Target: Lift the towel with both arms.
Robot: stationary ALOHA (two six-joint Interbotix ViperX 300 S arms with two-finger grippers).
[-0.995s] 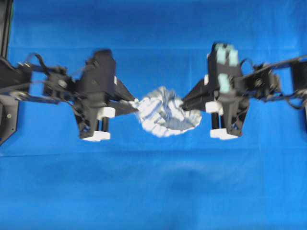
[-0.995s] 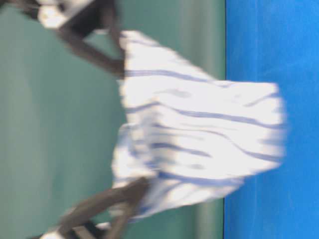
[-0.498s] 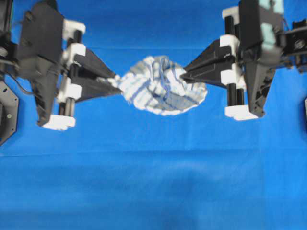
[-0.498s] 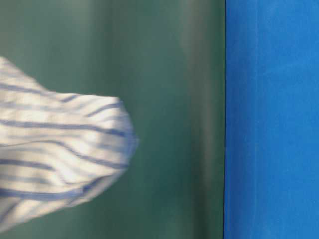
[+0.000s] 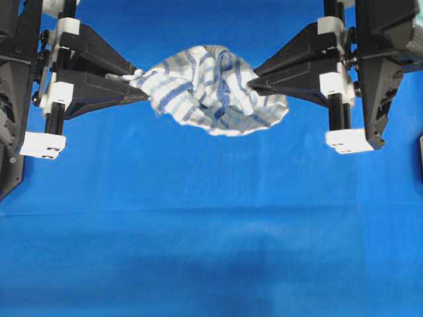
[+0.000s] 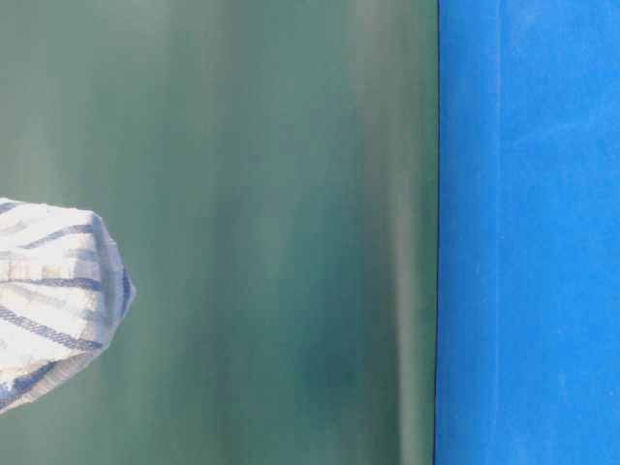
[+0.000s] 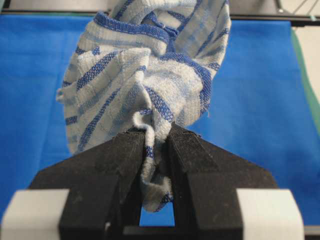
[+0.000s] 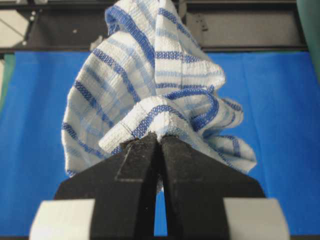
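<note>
Striped towel (image 5: 211, 92) strung up between the two grippers, bunched and sagging in the middle, clear of the blue table (image 5: 211, 238) cloth beneath. Left gripper (image 5: 137, 80) clamped on the towel's left end, a twisted fold pinched between the black triangular fingers (image 7: 125, 165) in the left wrist view; right gripper (image 5: 252, 76) pressed tight on a folded edge at the towel's right end, its fingers (image 8: 192, 175) meeting with cloth caught at the tips. In the table-level view, only a rounded striped corner of the towel at the left edge, well apart from the blue surface on the right.
</note>
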